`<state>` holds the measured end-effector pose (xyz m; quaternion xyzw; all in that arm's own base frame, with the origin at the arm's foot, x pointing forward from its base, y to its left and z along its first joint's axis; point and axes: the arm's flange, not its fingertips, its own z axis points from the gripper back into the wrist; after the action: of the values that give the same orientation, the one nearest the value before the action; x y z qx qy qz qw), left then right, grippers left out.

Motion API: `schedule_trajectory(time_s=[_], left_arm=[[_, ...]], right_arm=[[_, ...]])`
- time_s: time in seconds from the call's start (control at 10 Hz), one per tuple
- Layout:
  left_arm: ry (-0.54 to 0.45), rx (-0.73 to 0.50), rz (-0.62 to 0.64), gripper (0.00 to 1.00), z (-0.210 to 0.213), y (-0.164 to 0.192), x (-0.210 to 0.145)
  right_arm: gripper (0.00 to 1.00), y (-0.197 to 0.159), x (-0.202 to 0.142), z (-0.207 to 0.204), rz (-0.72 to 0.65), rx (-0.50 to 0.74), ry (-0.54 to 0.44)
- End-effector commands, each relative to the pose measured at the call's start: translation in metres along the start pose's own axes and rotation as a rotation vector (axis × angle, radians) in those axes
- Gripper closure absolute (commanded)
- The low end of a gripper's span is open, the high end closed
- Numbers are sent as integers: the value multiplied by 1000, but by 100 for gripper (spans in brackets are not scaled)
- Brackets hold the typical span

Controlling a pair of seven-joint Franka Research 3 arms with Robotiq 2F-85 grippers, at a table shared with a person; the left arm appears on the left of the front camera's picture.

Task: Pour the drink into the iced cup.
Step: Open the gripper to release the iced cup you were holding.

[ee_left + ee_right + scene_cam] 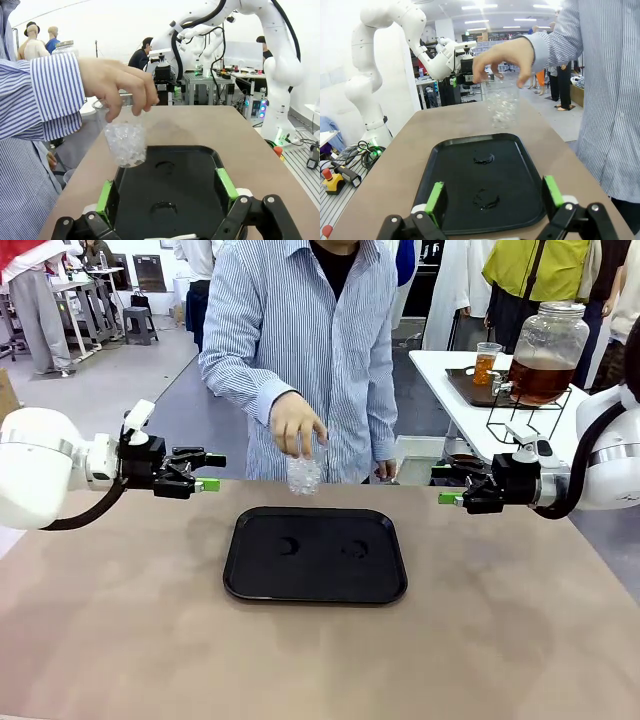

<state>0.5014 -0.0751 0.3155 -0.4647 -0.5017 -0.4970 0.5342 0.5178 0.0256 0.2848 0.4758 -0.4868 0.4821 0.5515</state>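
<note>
Early setup step by the looks of it: iced cup point(304, 472) not even down yet, hanging from the person's hand point(297, 424) by the rim, just above the far edge of the black tray point(315, 590). Clear plastic, thin-walled, packed roughly halfway with chunky clear ice. Nothing poured so far.

Left gripper point(207, 472) parked out to the left of the tray, jaws spread wide, nothing between the green pads. Right gripper point(441, 486) same deal on the other side, wide open and empty. Both well apart from the cup.

Drink itself, the amber tea-coloured stuff, sitting in a big glass dispenser jar point(545, 352) on a wire stand over on the white side table behind the right arm, plus a small cup of orange-ish liquid point(485, 363) next to it on a dark tray. No pouring vessel on the main table.

Tray: glossy moulded plastic, rounded corners, raised lip, two crescent-shaped wet marks on the flat bottom. Tabletop matte tan, smooth.

The pour probably needs the cup set down, then a container of tea within reach of a gripper. Slick thin plastic plus condensation, so likely a squashy, slippery thing to grab.
</note>
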Motion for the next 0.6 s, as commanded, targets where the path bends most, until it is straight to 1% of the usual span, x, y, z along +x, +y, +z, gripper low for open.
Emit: schedule_trajectory(time_s=[0.0, 0.5], left_arm=[[7, -4, -1, 0, 0, 1, 2], [7, -4, -1, 0, 0, 1, 2]], right_arm=[[0, -1, 4, -2, -3, 6, 3], [0, -1, 4, -2, -3, 6, 3]])
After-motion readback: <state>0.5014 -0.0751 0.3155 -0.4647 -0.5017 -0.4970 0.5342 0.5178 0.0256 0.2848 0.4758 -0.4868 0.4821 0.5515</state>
